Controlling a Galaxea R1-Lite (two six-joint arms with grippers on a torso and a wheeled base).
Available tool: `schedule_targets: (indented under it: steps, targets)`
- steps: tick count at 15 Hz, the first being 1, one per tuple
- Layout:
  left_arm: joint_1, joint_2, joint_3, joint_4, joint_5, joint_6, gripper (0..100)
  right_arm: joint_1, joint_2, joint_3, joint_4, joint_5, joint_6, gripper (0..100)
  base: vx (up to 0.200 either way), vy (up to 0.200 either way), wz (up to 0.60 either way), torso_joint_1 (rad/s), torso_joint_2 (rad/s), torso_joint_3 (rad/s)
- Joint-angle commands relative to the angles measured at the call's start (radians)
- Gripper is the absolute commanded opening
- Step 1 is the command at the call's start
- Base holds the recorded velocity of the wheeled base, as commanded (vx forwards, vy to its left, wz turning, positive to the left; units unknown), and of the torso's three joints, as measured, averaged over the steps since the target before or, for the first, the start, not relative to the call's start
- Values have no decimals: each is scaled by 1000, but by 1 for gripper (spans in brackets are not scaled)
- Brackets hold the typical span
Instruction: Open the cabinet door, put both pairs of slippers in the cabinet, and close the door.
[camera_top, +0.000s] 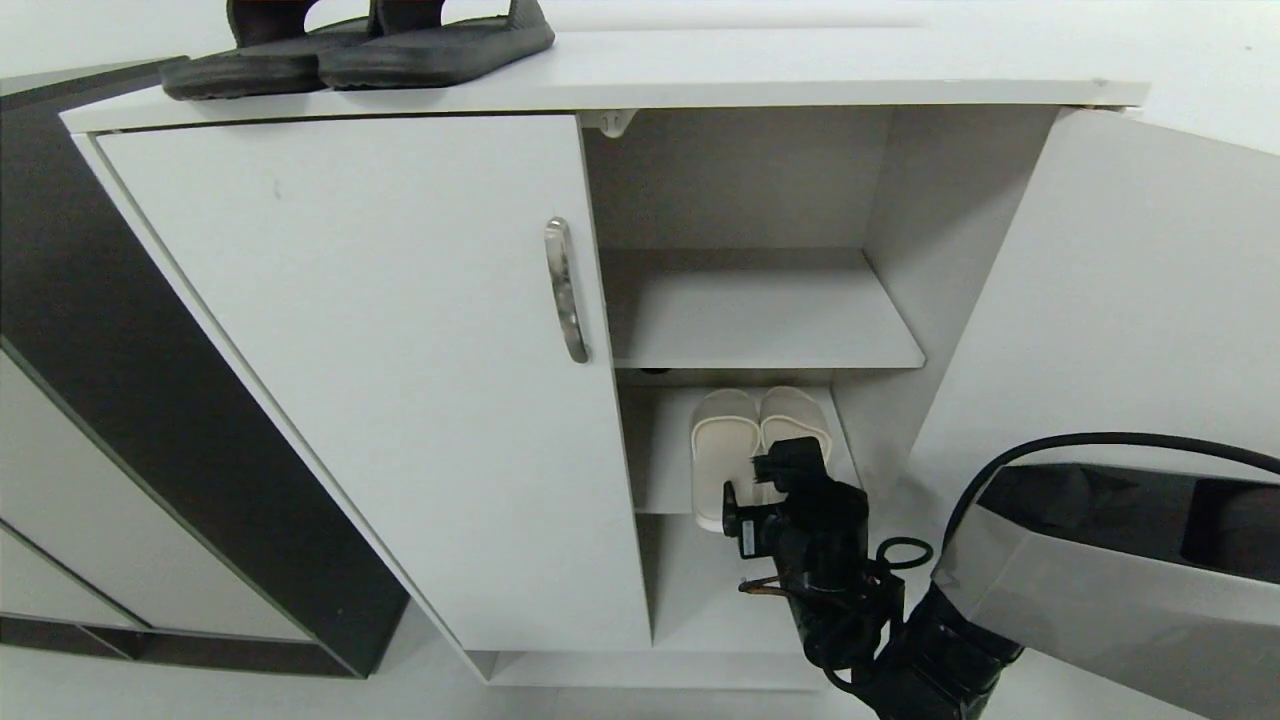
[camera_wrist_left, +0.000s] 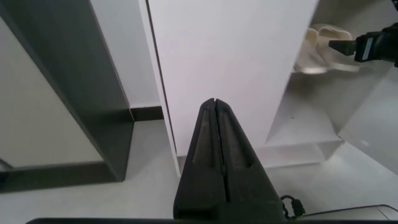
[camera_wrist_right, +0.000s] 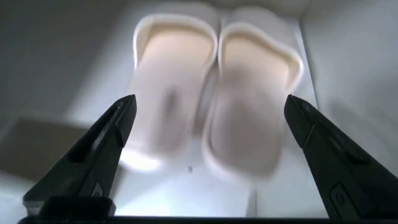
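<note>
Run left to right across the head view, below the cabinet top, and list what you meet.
The closed left door → door handle → white slippers inside the cabinet → open right door.

Cabinet: left door closed, handle at its right edge. Right door swung out to the right. First slipper pair on the cabinet top, left end. Second slipper pair side by side on middle shelf, under upper shelf. Right tool just before second pair. Left tool low before left door.
</note>
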Motion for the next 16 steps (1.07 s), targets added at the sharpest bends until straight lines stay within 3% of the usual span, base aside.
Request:
schedule_targets:
  steps: [1, 6, 16]
  targets:
    - [0, 0, 0, 0, 0, 0, 0, 2, -4, 5, -4, -1, 1, 100, -200, 0, 0, -2, 7, -7]
    - [0, 0, 0, -2, 0, -1, 0, 8, -4, 9, -14, -1, -1, 100, -200, 0, 0, 1, 0, 3]
    - [0, 0, 0, 0, 2, -4, 0, 8, -13, 74, -65, -1, -1, 100, 0, 0, 0, 0, 0, 0]
